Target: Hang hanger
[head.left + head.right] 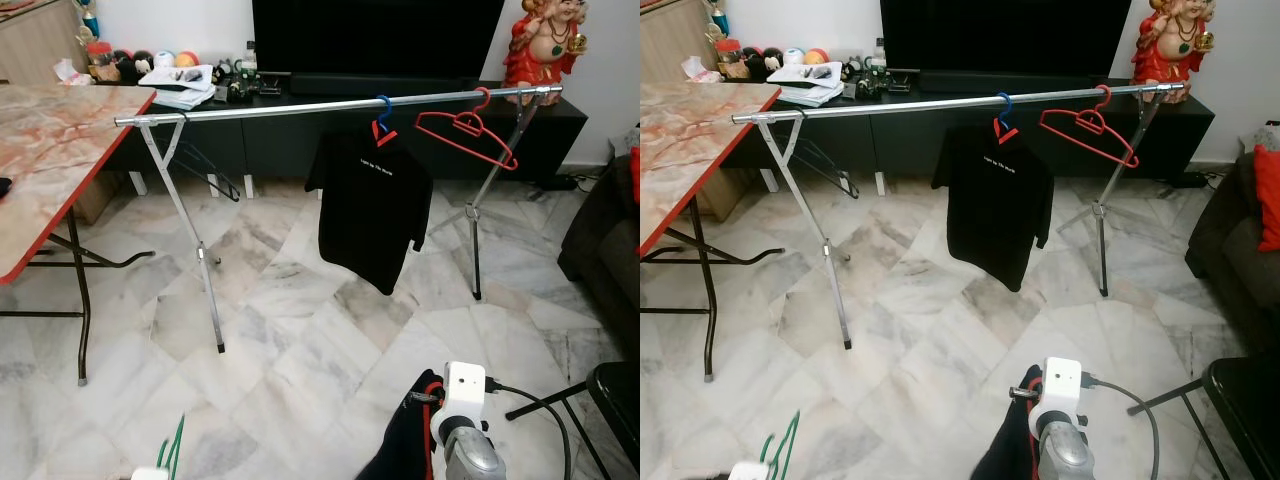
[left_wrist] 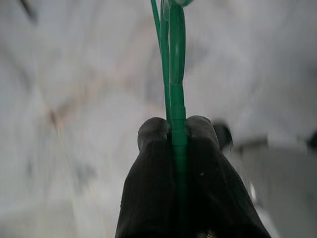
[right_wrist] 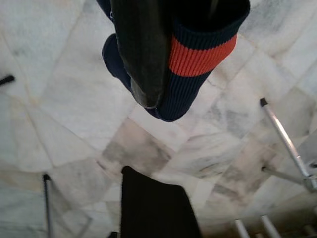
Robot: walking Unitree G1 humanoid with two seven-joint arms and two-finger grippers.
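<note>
Left end effector [image 2: 178, 144] is clamped tight on the green hanger [image 2: 174, 59], which pokes up at seven o'clock low in the head view, well short of the silver rail [image 1: 330, 105]. On that rail hang a black T-shirt [image 1: 372, 215] on a blue hanger [image 1: 381, 108] and, at its two o'clock, an empty red hanger [image 1: 465, 135]. Right end effector [image 3: 148, 64] holds a dark garment with a red stripe [image 3: 198, 54] over the marble floor [image 1: 290, 330]; whether its fingers pinch shut I cannot tell.
</note>
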